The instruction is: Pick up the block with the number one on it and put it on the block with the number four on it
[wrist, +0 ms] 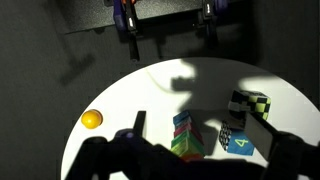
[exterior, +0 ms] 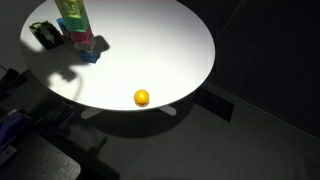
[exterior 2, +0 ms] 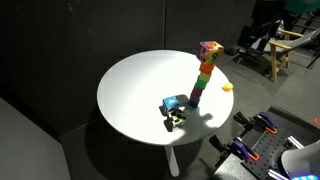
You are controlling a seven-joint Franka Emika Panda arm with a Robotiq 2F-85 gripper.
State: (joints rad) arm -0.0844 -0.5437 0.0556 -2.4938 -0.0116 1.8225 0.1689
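A blue block with a yellow four (wrist: 240, 143) lies on the white round table (wrist: 130, 95); it also shows in an exterior view (exterior 2: 174, 102). A tall tower of coloured blocks (wrist: 185, 136) stands beside it and shows in both exterior views (exterior: 78, 25) (exterior 2: 205, 75). I cannot read a number one on any block. My gripper (wrist: 192, 118) shows in the wrist view and one exterior view, open and empty. It is high above the table, with its dark fingers on either side of the tower.
A black-and-green checkered block (wrist: 250, 104) (exterior 2: 175, 122) (exterior: 45, 34) sits next to the four block. A yellow ball (wrist: 92, 119) (exterior: 142, 97) (exterior 2: 228, 87) lies near the table edge. Clamps and stands (wrist: 128, 20) are beyond the table.
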